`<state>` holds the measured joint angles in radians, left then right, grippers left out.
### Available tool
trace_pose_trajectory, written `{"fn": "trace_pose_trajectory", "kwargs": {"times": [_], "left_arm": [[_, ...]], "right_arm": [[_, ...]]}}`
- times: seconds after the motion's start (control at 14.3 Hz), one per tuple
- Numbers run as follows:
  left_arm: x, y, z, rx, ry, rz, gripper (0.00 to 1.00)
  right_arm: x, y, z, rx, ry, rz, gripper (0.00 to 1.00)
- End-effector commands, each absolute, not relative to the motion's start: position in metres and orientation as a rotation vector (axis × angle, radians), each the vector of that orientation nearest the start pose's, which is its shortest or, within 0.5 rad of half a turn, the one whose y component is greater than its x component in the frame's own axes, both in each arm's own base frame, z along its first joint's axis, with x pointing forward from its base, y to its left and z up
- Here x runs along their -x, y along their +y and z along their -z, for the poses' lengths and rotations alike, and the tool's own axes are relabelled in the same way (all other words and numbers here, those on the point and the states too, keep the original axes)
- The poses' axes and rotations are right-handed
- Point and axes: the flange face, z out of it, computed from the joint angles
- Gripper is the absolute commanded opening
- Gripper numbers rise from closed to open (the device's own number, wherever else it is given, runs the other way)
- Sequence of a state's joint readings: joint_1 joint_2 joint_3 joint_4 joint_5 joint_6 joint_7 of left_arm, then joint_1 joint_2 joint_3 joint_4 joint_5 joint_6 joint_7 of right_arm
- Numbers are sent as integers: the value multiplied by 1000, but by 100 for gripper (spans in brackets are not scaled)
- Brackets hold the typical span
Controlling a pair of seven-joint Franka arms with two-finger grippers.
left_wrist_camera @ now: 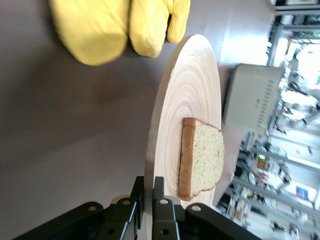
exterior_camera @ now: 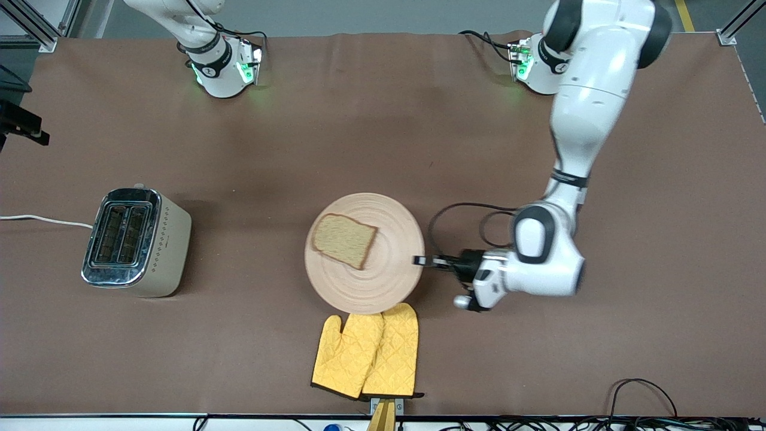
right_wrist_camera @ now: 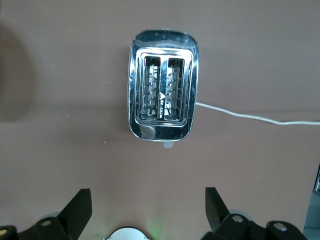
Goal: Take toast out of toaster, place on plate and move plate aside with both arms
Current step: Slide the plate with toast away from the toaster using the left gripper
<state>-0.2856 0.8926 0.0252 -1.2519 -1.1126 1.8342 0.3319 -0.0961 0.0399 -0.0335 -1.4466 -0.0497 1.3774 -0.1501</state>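
Toast [exterior_camera: 345, 240] rests on the wooden plate [exterior_camera: 383, 281]; left gripper [exterior_camera: 426, 261] clenched on its three-o'clock rim.
Carry it quickly, clear of the table; right gripper [right_wrist_camera: 145, 212] waits spread above the toaster [right_wrist_camera: 162, 85].

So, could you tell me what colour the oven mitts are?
Yellow, quilted oven mitts; clearest in the front view.

Brown table [exterior_camera: 383, 120], toaster [exterior_camera: 140, 242] with white cord [exterior_camera: 45, 219], wooden plate [exterior_camera: 389, 269], yellow oven mitts [exterior_camera: 365, 356]
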Motion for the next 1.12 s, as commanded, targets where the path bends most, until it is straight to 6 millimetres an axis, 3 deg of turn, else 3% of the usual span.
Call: {"fn": "trace_pose_trajectory", "kwargs": {"times": [0.0,0.07,0.28,0.49,0.63,1.05], "left_arm": [[-710,-189,-246,-2061,-237,238,0],[-717,-158,-251,-2056,-307,192,0],[-721,-59,-239,-2053,-336,151,0],[-715,22,-220,-2093,-328,157,0],[-708,66,-199,-2096,-301,134,0],[-684,156,-158,-2096,-174,94,0]], "right_arm": [[-537,-67,-644,3182,127,-183,100],[-535,-66,-642,3185,122,-149,100],[-529,-65,-639,3184,127,-121,100],[-531,-61,-641,3184,122,-110,100],[-532,-59,-644,3185,120,-101,100],[-532,-56,-642,3183,110,-117,100]]}}
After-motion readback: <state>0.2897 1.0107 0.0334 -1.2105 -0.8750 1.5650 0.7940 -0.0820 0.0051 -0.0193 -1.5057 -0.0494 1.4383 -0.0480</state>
